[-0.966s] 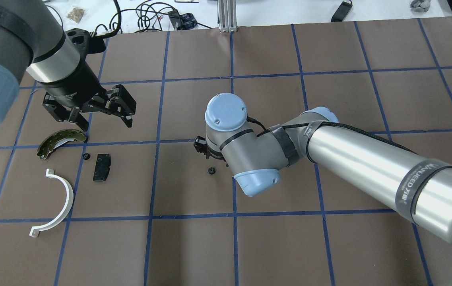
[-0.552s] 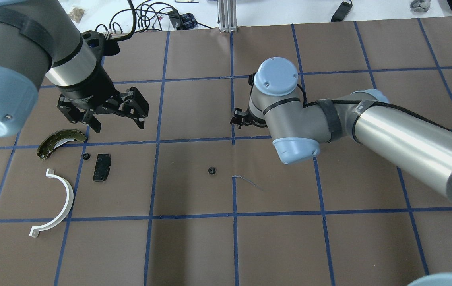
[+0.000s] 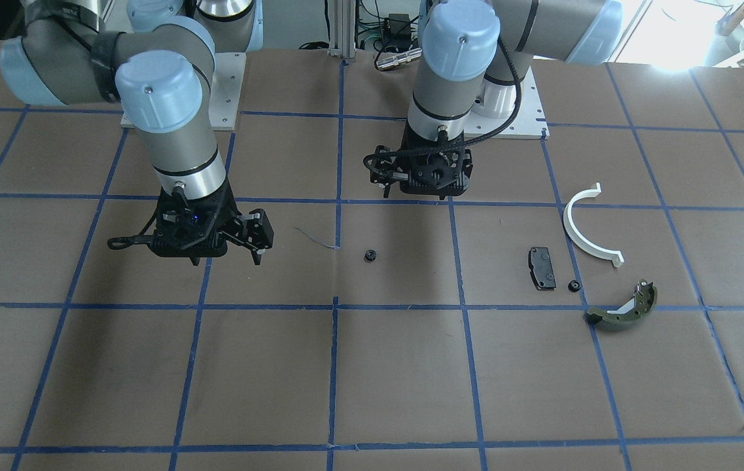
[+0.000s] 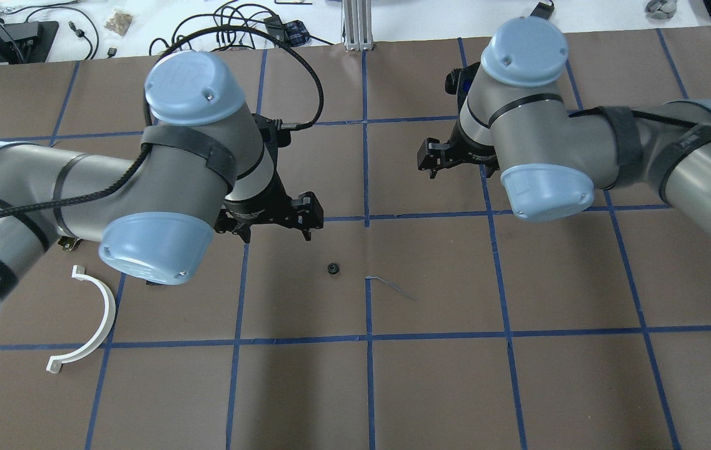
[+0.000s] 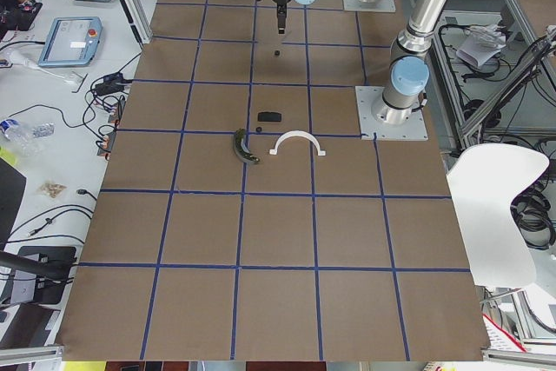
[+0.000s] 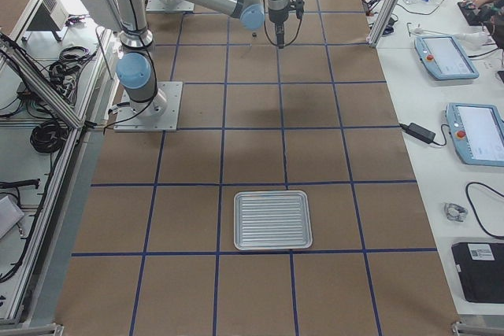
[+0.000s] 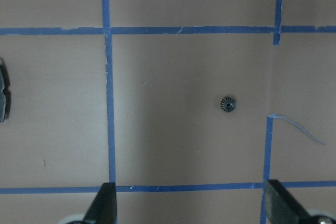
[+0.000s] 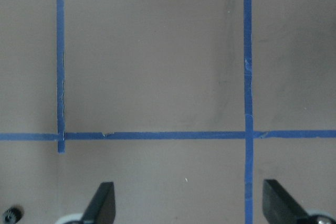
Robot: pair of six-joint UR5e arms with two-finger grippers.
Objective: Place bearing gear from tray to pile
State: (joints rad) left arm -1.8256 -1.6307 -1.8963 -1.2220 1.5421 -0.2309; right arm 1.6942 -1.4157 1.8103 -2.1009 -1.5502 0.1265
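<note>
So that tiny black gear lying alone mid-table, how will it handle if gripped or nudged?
The gear looks solid and toothed, so probably rigid. It lies flat, so a nudge likely slides it, not rolls it. Tiny against the open left end effector, it could slip out.

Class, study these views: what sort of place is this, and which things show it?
Probably a robotics lab or test cell. The left arm and right arm are mounted on a table marked with a blue tape grid, and benches beside it hold a teach pendant and loose cables.
</note>
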